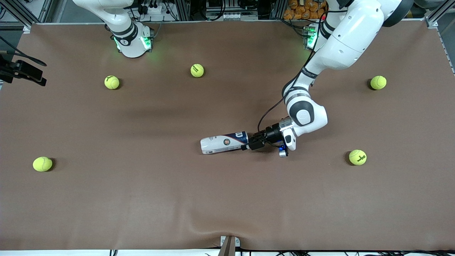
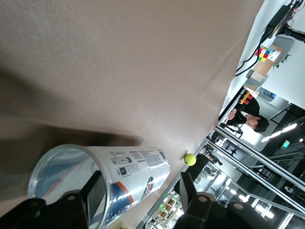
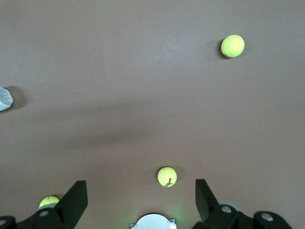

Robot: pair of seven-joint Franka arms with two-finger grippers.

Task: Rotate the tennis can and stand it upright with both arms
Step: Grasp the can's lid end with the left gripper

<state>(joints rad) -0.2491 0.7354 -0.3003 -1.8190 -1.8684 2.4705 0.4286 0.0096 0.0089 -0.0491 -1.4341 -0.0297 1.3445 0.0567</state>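
L gripper at open end of tennis can, mid-table; R arm waiting.

Table (image 1: pixel 142 199) w/ brown cover; L arm (image 1: pixel 341 42) reaches down from its base; R arm (image 1: pixel 124 32) waits by its base, R gripper (image 3: pixel 140 200) high over table, fingers spread wide, holding nothing; tennis can (image 1: pixel 224 142) on its side, mid-table; L gripper (image 1: pixel 247 143) at can's open rim, one finger (image 2: pixel 95 195) inside the mouth, one outside, not closed on the wall; five tennis balls scattered, two (image 1: pixel 357 157) toward L arm's end.

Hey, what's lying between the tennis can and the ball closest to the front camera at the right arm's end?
Nothing: in the front view only bare brown table separates the tennis can from that ball.
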